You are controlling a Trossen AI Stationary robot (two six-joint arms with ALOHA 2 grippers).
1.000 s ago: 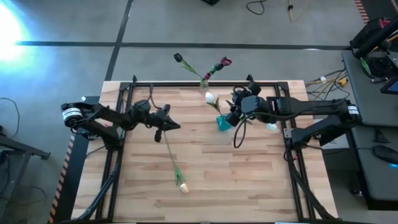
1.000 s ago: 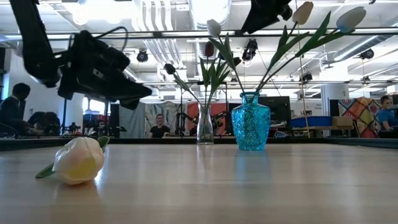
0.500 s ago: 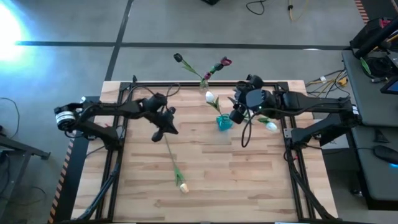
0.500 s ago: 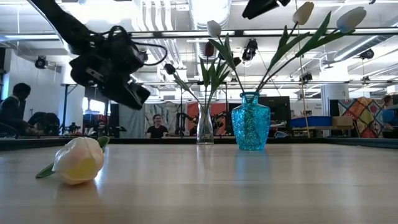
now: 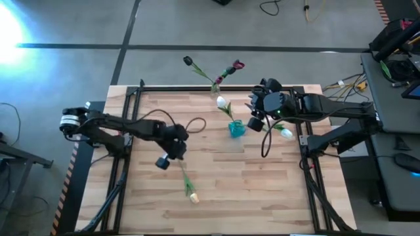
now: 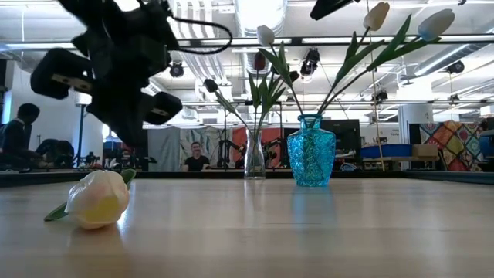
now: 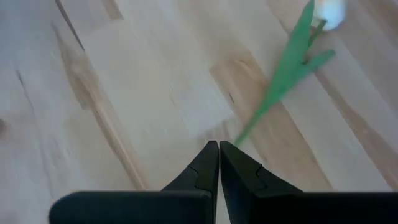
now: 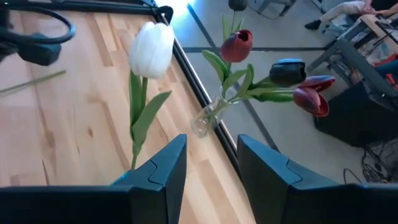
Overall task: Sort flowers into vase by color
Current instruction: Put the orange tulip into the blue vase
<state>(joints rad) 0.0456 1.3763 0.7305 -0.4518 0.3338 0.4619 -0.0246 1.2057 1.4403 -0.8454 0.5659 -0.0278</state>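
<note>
L gripper [image 5: 172, 152] over the last tulip [image 5: 186, 183], fingers together, holding nothing.
Tulip lies flat mid-table, peach head toward front edge; I'm at its stem end. R gripper [image 5: 258, 113] parked by blue vase [image 5: 235, 128], jaws apart, empty. Maroons sit in clear vase [image 8: 205, 122] at back edge.

Robotics lab or workshop, open-plan. Wooden bench [image 5: 216, 190] on a black metal frame, standing on a grey concrete floor [image 5: 72, 72] with loose cables [image 5: 341, 85]. Exposed ceiling ducts [image 6: 204, 31] and strip lighting overhead. Further workstations with monitors [image 6: 390, 150] behind; people [image 6: 197, 158] seated among them.
</note>
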